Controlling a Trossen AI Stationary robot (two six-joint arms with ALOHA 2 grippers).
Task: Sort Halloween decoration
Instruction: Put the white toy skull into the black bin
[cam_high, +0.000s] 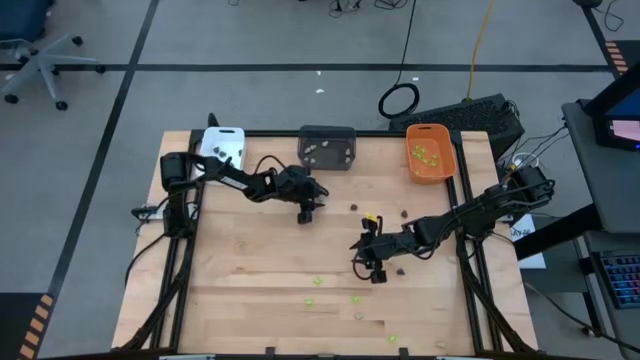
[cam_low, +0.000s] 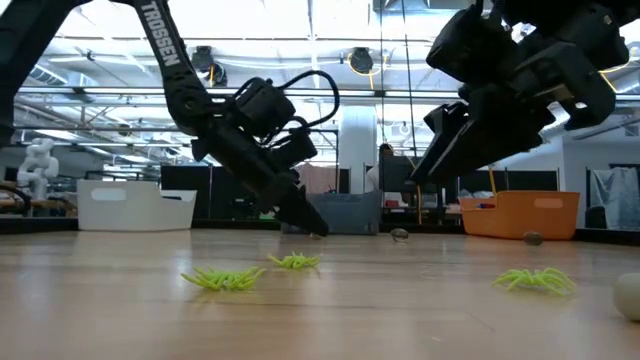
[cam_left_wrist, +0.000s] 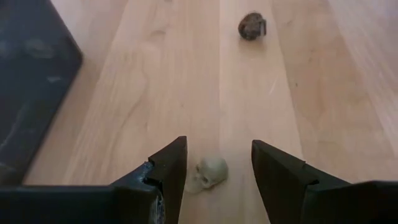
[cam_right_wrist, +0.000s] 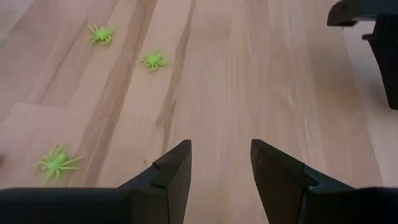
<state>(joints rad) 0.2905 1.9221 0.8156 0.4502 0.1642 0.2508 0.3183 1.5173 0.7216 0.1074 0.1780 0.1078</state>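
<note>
Black jointed arms (cam_high: 250, 183), looped cables, white lettering

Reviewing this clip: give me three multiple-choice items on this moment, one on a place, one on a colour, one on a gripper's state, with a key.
1. Where does the pale skull lie?
A. in the orange tray
B. on the bare wood between the left gripper's fingers
C. on the floor

2. What colour are the spiders ahead of the right gripper?
A. lime green
B. red
C. blue

3. What does the right gripper hold?
A. a spider
B. a skull
C. nothing

Key: 1 B, the left wrist view shows the skull on the table between the two dark fingers. 2 A, the right wrist view shows three lime green spiders. 3 C, its fingers stand apart with only bare wood between them.
</note>
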